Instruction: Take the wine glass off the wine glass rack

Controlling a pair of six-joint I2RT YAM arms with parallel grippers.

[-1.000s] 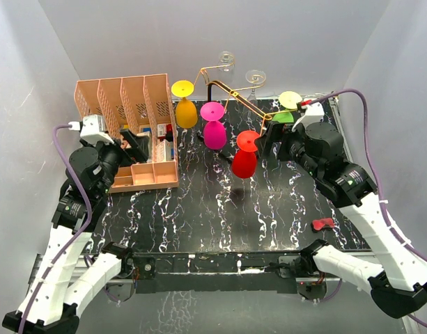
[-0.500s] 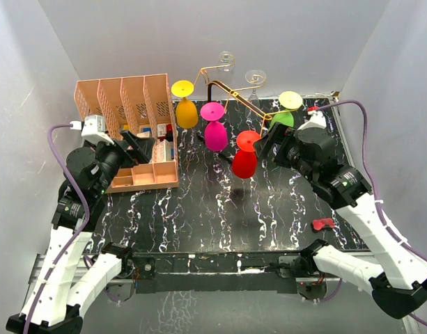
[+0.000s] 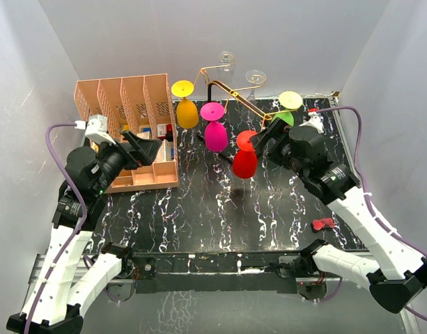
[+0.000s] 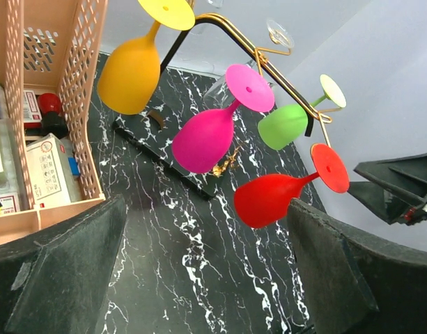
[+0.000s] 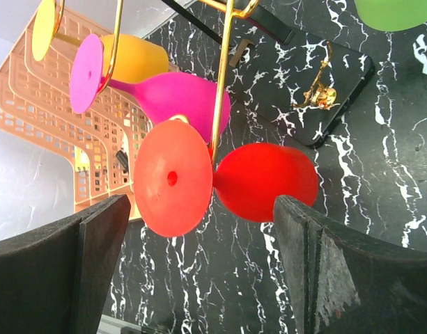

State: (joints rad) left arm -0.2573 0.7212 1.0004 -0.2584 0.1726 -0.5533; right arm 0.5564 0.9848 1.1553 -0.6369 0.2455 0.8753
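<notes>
I aim my right gripper [image 5: 199,209], fingers spread, at the red wine glass [image 5: 265,182] hanging upside down from the rack [image 5: 223,76], to fit round it

The rack [image 3: 241,99] was set at the back of the desk [image 3: 199,209], with glasses [image 3: 214,132] hung from its arms. An organiser [image 3: 122,104] was placed to its left. The right hand [image 3: 263,141] was held just right of the nearest glass [image 3: 244,163].
</notes>
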